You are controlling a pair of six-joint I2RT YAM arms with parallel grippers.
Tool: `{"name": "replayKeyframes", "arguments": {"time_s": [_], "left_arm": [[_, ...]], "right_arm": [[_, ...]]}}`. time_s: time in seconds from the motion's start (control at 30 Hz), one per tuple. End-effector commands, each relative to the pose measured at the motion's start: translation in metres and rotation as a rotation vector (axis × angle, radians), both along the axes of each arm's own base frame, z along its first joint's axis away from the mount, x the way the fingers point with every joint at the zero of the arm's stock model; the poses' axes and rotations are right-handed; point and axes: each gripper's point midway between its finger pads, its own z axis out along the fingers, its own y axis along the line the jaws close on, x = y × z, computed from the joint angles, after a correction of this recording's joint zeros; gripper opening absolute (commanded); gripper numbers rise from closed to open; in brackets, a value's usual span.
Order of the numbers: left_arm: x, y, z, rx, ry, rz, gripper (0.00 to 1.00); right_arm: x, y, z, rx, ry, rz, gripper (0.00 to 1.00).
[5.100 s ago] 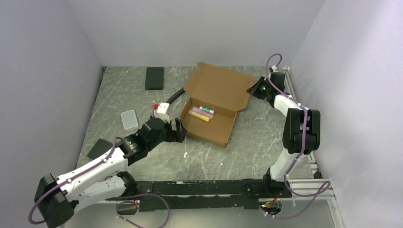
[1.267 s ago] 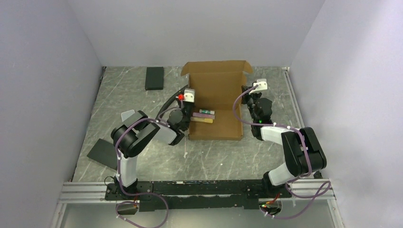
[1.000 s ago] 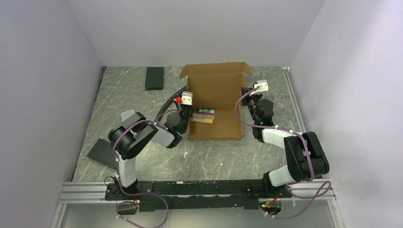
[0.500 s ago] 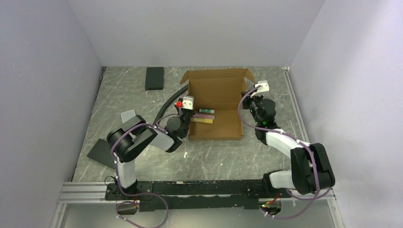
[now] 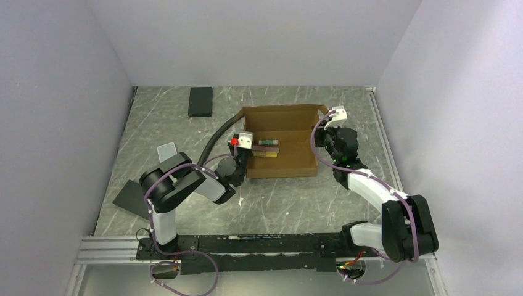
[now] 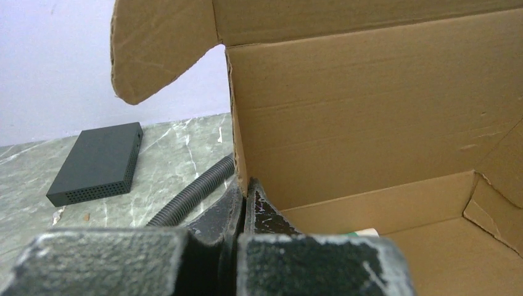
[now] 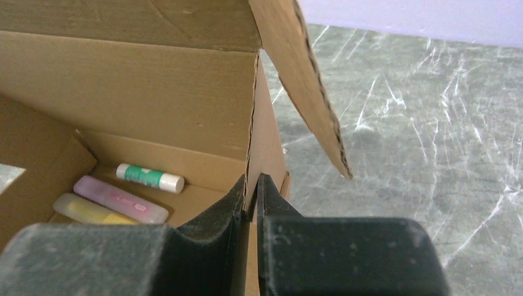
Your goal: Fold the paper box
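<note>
The paper box [image 5: 280, 169] is a brown cardboard tray mid-table with its lid [image 5: 280, 114] raised at the back. Inside lie a green-and-white glue stick [image 7: 150, 177], a pink stick [image 7: 120, 198] and a yellow one [image 7: 86, 209]. My left gripper [image 5: 242, 150] is shut on the left edge of the raised lid; in the left wrist view its tips [image 6: 245, 185] pinch the cardboard edge of the box [image 6: 370, 123]. My right gripper [image 5: 321, 139] is shut on the right edge of the raised lid; its tips [image 7: 251, 182] hold the thin cardboard.
A black flat block [image 5: 200, 101] lies at the back left, also in the left wrist view [image 6: 95, 161]. A black corrugated hose [image 5: 216, 132] runs past the box's left side. A small grey pad [image 5: 168, 151] and a dark sheet [image 5: 128, 196] lie left.
The lid has swung up and forward. Both grippers stay on the lid's side edges and have shifted a little nearer with the lid.
</note>
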Motion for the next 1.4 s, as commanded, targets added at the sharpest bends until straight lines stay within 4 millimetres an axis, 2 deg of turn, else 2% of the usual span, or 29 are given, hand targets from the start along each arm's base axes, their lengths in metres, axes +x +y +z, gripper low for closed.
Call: {"name": "replayKeyframes", "arguments": {"time_s": [0.0, 0.33, 0.63, 0.97, 1.03, 1.2, 1.37], "left_arm": [[-0.011, -0.008, -0.004, 0.005, 0.006, -0.038, 0.0], [-0.025, -0.01, -0.007, 0.042, 0.01, -0.053, 0.0], [-0.04, -0.008, -0.017, 0.09, 0.027, -0.056, 0.0], [-0.048, -0.005, -0.026, 0.122, 0.045, -0.051, 0.0], [-0.049, -0.005, -0.027, 0.126, 0.046, -0.051, 0.0], [-0.049, -0.005, -0.03, 0.131, 0.051, -0.051, 0.0], [-0.051, -0.006, -0.032, 0.13, 0.056, -0.053, 0.0]], "right_arm": [[-0.02, 0.028, -0.008, -0.004, 0.052, 0.144, 0.1], [-0.037, 0.026, -0.014, -0.08, 0.054, 0.186, 0.13], [-0.056, 0.024, -0.015, -0.156, 0.097, 0.238, 0.28], [-0.073, 0.003, -0.011, -0.33, 0.107, 0.242, 0.41], [-0.084, 0.001, -0.016, -0.362, 0.15, 0.276, 0.41], [-0.111, 0.004, -0.012, -0.452, 0.184, 0.425, 0.43], [-0.153, 0.012, -0.009, -0.541, 0.211, 0.676, 0.46]]}}
